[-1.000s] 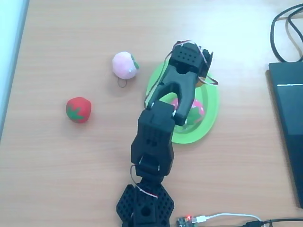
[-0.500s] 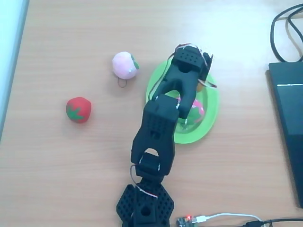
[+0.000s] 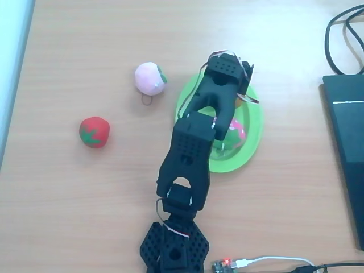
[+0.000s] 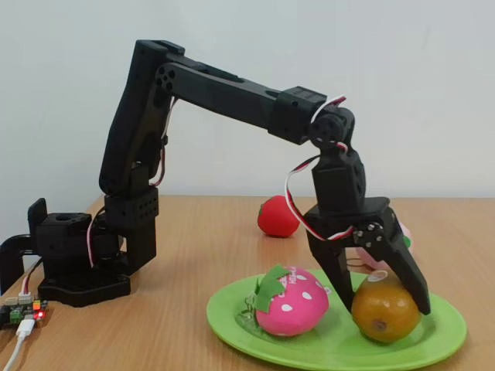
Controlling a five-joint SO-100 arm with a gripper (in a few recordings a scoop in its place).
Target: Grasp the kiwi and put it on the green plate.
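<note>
In the fixed view the kiwi, a brown-orange oval fruit, rests on the right part of the green plate. My black gripper comes down over it from above, one finger against each side, shut on the kiwi. From overhead, my arm covers the middle of the green plate and hides the kiwi.
A pink strawberry toy lies on the plate left of the kiwi. On the table are a red tomato toy and a pale pink peach. A dark laptop and cables sit at the right edge.
The arm has leaned further out and down over the plate during the last second. The toys on the table have not moved.
</note>
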